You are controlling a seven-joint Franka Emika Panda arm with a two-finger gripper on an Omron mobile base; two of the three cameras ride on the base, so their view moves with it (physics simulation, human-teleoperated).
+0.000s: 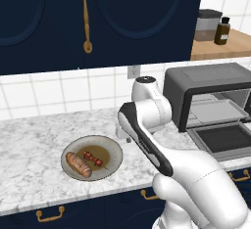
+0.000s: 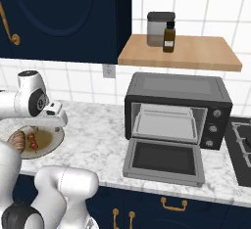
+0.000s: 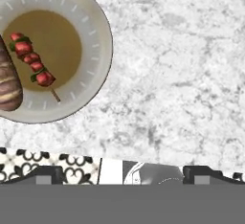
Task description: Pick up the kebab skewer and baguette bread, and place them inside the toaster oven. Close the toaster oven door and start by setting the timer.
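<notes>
White marble tabletop [image 1: 29,140] under navy cabinets carries a plate [image 1: 113,150] with the skewer [image 1: 92,158] beside the bread [image 1: 78,164]. From the right, the toaster oven [image 2: 176,93] stands with its door [image 2: 165,161] dropped open. Seen from the hand [image 3: 122,174], fingers spread wide over bare marble beside the plate.

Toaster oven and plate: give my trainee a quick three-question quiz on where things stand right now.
1. True or false: the toaster oven door hangs open.
2. Which lies on the plate beside the kebab skewer? A) baguette bread B) bottle C) jar
3. Fill in: the gripper has its jaws ___, holding nothing.

Key: 1 true; 2 A; 3 open.
</notes>
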